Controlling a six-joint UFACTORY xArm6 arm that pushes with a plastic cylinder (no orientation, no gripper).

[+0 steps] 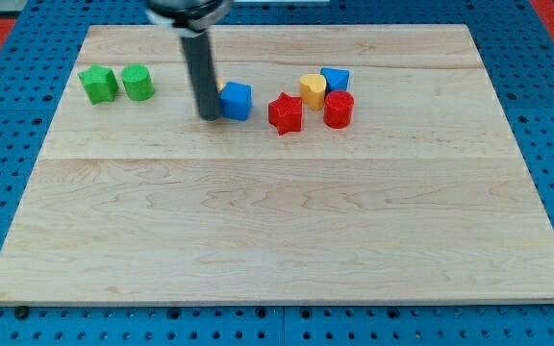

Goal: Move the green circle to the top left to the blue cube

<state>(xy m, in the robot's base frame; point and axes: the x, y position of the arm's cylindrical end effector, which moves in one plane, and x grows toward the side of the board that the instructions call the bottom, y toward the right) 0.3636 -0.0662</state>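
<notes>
The green circle point(138, 83) sits near the view's upper left of the wooden board, just right of a green star-like block point(97, 85). The blue cube point(236, 100) lies right of them, in the upper middle. My tip point(209, 117) stands on the board right against the blue cube's left side, well to the right of the green circle. The dark rod rises from the tip to the view's top.
A red star point(285, 112), a red cylinder point(339, 110), a yellow heart point(313, 89) and a second blue block point(336, 79) cluster right of the blue cube. The board point(277, 221) ends in a blue pegboard surround point(8, 144).
</notes>
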